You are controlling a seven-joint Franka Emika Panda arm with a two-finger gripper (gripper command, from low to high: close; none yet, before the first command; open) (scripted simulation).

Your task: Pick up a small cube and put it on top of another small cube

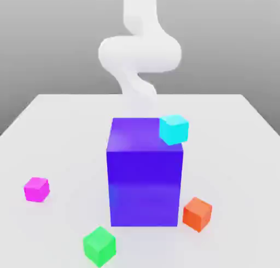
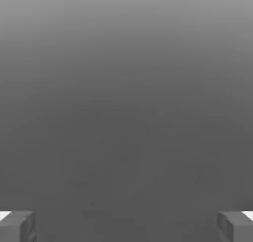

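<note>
Four small cubes show in the exterior view. A cyan cube overlaps the upper right corner of a tall blue block; I cannot tell whether it rests on the block. A magenta cube lies on the table at the exterior view's left. A green cube sits near the front edge, and an orange cube stands beside the block's lower right corner. In the hand view my gripper is open, its grey fingers spread wide with nothing between them.
The white arm curves down behind the blue block, which stands in the middle of the white table. Beyond the fingers the hand view looks onto plain grey background.
</note>
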